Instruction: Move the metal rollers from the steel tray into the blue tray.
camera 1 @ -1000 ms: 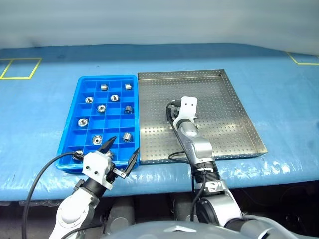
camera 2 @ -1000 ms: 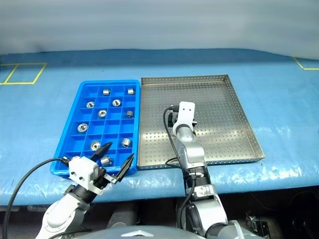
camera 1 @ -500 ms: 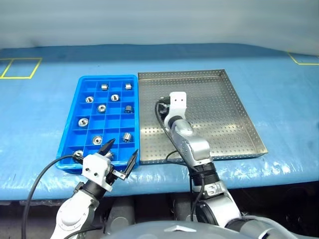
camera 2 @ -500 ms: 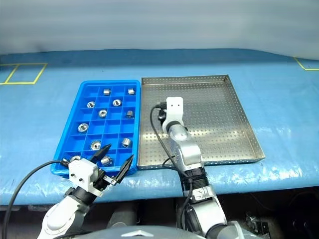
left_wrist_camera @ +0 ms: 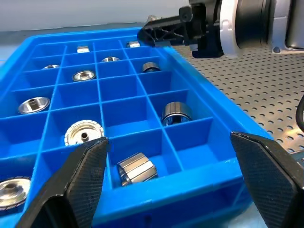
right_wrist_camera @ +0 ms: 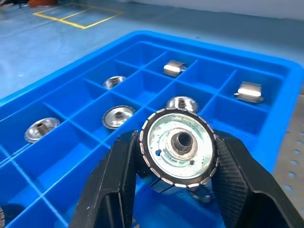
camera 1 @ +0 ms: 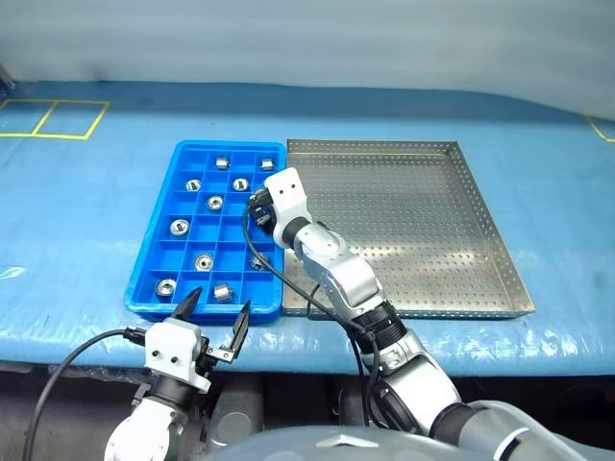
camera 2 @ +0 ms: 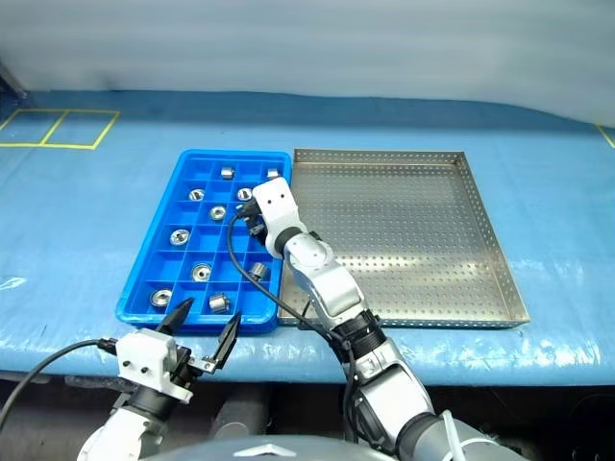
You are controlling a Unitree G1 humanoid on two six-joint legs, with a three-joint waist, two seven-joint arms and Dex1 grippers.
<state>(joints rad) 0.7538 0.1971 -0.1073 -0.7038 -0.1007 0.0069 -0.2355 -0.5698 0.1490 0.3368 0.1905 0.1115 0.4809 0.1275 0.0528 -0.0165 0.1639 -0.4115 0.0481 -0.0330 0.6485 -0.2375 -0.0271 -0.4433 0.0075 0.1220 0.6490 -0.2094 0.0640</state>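
Roller [right_wrist_camera: 179, 149], hole facing the wrist camera, pinched by right pincer [right_wrist_camera: 178, 164] over blue tray [right_wrist_camera: 57, 118].

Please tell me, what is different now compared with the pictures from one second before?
The right gripper, shut on a metal roller, has swung left from over the steel tray to over the blue tray. The steel tray holds no rollers now. The camera has shifted too. The left gripper stays open near the blue tray's front edge; the rollers in the compartments lie unchanged.
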